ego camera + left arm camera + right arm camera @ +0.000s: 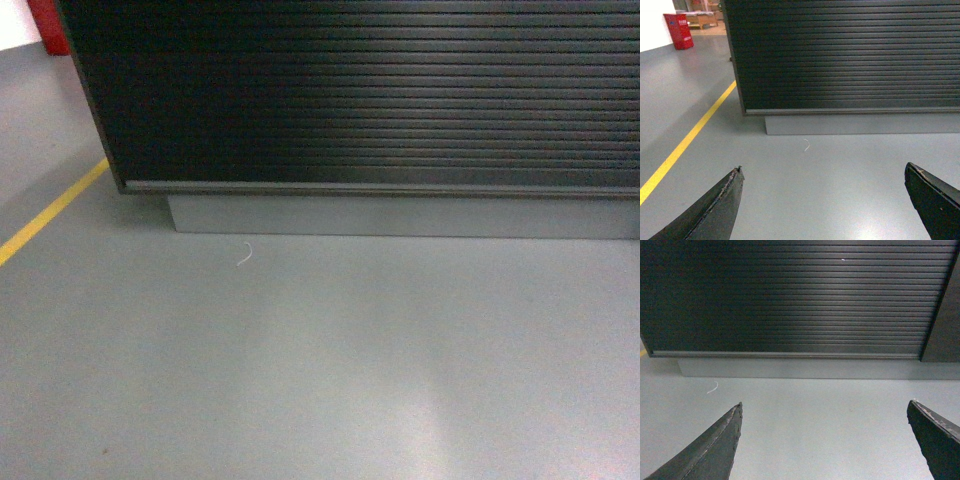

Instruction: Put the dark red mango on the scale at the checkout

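Nearest, both grippers hang low over the grey floor (320,380): the left gripper (824,200) and the right gripper (825,440) each show jaws spread wide, holding nothing, judged a carry posture while the base drives. A white scrap (244,255) lies near the plinth (400,215). Beyond stands the checkout (380,90). Mango and scale are not in view.

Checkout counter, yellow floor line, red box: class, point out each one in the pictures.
checkout counter (380,90): head view, on its ribbed dark front panel.
yellow floor line (687,140): left wrist view, midway along the painted stripe.
red box (678,31): left wrist view, on its front face, far left by the wall.
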Tool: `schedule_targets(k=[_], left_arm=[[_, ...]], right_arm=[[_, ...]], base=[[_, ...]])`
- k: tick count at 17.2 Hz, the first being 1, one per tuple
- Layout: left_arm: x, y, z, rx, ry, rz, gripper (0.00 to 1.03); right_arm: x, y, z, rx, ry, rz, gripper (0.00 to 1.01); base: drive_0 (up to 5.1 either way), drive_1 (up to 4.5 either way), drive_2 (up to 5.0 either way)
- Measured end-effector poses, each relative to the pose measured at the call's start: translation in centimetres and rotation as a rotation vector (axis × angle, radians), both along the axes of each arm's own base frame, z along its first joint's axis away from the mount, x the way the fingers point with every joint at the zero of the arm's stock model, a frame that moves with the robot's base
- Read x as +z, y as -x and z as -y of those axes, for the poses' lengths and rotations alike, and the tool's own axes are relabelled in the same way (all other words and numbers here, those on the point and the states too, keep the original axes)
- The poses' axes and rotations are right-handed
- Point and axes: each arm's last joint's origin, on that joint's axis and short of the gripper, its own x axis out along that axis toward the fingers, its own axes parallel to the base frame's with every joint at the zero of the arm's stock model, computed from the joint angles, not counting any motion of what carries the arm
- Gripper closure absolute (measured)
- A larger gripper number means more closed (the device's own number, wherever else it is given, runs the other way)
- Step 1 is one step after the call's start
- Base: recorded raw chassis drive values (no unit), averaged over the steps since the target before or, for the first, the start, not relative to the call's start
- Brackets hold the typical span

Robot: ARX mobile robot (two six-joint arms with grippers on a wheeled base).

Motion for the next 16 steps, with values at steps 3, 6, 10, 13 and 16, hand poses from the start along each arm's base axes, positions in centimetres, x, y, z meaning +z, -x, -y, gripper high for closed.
schedule_targets(k=[3, 6, 10, 13, 16], left_arm=[[-0.02, 0.0, 0.0, 0.001, 0.0, -0.002, 0.05], [-0.01, 0.0, 0.0, 0.001, 0.0, -0.001, 0.05], [-0.02, 0.0, 0.0, 0.001, 0.0, -0.002, 0.05], [0.01, 0.0, 0.0, 0.002, 0.0, 0.001, 0.05], [0.01, 0.0, 0.0, 0.0, 0.0, 0.002, 0.05]], right_arm=[[0.01, 0.0, 0.0, 0.0, 0.0, 0.001, 0.03], [0.01, 0.0, 0.0, 0.0, 0.0, 0.001, 0.03], [0.01, 0.0, 0.0, 0.0, 0.0, 0.001, 0.03], [0.01, 0.0, 0.0, 0.0, 0.0, 0.001, 0.03], [0.02, 0.0, 0.0, 0.0, 0.0, 0.002, 0.03]], base=[[0.1, 4.35, -4.2], [0.0, 4.24, -4.3], [0.0, 4.31, -4.2], [0.0, 4.28, -4.3], [0.0, 4.26, -4.3]])
